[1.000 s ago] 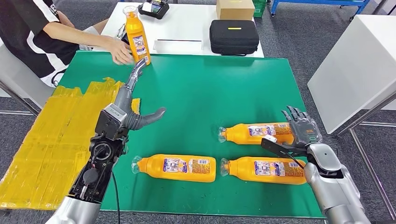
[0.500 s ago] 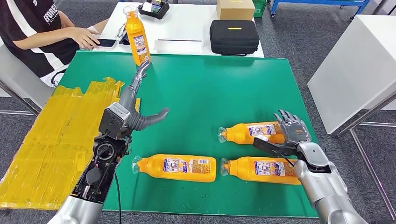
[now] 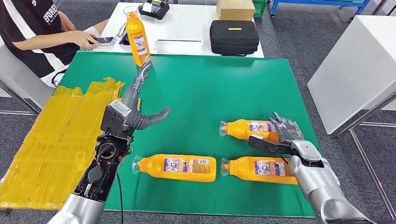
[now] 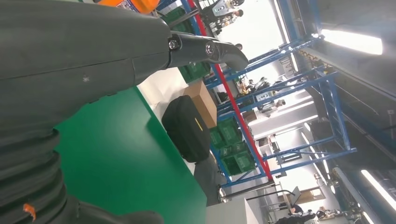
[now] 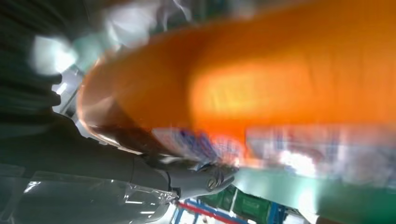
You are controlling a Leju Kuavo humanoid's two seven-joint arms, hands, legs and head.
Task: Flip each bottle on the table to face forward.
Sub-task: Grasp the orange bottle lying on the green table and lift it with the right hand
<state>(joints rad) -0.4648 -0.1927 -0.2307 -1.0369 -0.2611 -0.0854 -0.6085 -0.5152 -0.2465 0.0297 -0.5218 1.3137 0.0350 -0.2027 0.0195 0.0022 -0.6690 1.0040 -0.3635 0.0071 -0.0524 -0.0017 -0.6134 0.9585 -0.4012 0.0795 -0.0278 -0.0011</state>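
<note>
One orange juice bottle [image 3: 135,35] stands upright at the far left edge of the green table [image 3: 210,88]. Three more lie on their sides, caps to the left: a near-middle bottle [image 3: 177,167], a near-right bottle [image 3: 259,169] and a far-right bottle [image 3: 245,129]. My right hand [image 3: 282,133] grips the far-right bottle at its base end, fingers curled over it and thumb along its near side. That bottle [image 5: 261,79] looms orange and blurred against the palm. My left hand [image 3: 135,100] hovers open, fingers stretched toward the upright bottle, thumb [image 4: 210,49] spread.
A person [image 3: 37,32] sits at the far left holding a phone [image 3: 103,41]. Yellow taped sheeting [image 3: 51,140] covers the table's left side. Behind stands a white table with a black case [image 3: 233,36], a cardboard box [image 3: 235,9] and a device [image 3: 153,8]. Another white table [image 3: 359,65] stands right.
My right hand moved left and curled its fingers onto the far-right bottle, which shifted slightly away. The person's hand left the upright bottle and picked up a phone. My left hand barely moved.
</note>
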